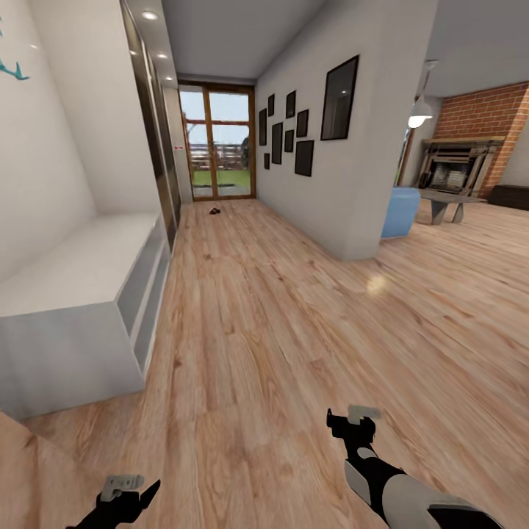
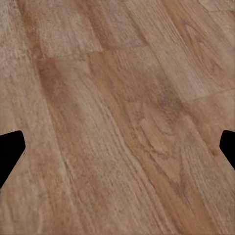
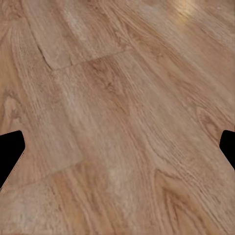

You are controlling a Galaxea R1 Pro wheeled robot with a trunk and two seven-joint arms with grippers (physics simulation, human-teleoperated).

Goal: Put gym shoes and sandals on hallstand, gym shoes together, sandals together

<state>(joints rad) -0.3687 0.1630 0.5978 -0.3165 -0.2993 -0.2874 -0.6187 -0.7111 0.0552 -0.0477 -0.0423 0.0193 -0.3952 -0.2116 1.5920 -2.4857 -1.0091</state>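
The head view looks down a long corridor with a wood-plank floor (image 1: 250,323). The hallstand (image 1: 81,294), a low light-grey unit with a flat top and open shelves on its front, stands against the wall on the left, close by. Its top is bare. Far down the corridor, just before the glass door (image 1: 217,143), a small dark shape (image 1: 214,211) lies on the floor; it is too small to tell whether it is a shoe or a sandal. Dark picture frames (image 1: 294,128) hang on the right wall, and beyond that wall's corner are a blue seat (image 1: 400,211) and a brick fireplace (image 1: 470,150).

The left hand (image 1: 128,494) hangs low over the floor near the hallstand's near corner; the right hand (image 1: 354,420) is out over bare planks. In both wrist views the fingertips (image 2: 11,149) (image 3: 11,149) sit at opposite edges with only floor between them, so both hands are spread apart and hold nothing.
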